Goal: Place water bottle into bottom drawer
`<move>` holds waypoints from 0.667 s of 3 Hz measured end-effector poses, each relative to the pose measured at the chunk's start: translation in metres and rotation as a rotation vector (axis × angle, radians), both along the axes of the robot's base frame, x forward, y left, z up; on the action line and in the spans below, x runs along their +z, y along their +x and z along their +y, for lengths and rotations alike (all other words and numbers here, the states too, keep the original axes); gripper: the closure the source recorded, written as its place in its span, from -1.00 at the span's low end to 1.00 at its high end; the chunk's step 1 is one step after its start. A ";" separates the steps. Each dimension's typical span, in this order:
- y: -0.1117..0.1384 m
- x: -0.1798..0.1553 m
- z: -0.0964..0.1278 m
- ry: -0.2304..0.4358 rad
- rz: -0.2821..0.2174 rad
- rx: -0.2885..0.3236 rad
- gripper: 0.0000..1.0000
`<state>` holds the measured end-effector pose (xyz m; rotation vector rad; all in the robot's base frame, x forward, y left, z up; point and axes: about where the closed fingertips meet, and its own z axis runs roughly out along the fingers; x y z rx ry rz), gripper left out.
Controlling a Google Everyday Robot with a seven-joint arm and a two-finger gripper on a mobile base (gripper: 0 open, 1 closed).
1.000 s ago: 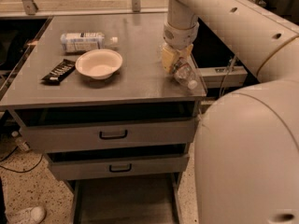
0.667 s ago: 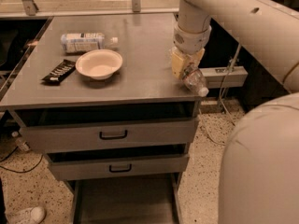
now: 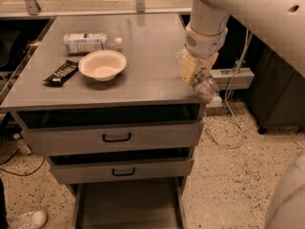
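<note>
Shifted right since the earlier frames: the arm's two-finger gripper [image 3: 195, 72] is now placed at the right-hand edge of the grey cabinet top [image 3: 143, 46], and the clear ribbed plastic water bottle with a white cap [image 3: 206, 86] is carried past that edge, tilted cap-down over the speckled floor [image 3: 224, 175]. Gripper is judged clamped on the water bottle around its middle; contact is partly masked by the yellowish pads, so grip depth cannot be confirmed. Risks: a slick ribbed wall held around the middle can be levered loose and dropped outside the cabinet. The wide shallow grey metal bottom drawer [image 3: 128, 206] is set well below and to the left, under two grey-fronted drawers with black handles [image 3: 116, 137], so the bottle can be clipped on their fronts or on a side rail during descent. If released from height, it can be bounced or rolled out of the shallow tray. Drawer front is cut off at the frame bottom, so its extension cannot be judged. Also on top: white bowl [image 3: 102, 65], black flat packet [image 3: 61, 73], white-labelled bottle [image 3: 88, 42] laid on its side.
</note>
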<state>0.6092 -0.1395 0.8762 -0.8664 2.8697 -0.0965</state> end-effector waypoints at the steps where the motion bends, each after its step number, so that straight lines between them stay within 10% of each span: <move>1: -0.018 0.002 -0.006 -0.017 0.002 -0.021 1.00; 2: -0.061 0.003 -0.019 -0.028 0.013 -0.077 1.00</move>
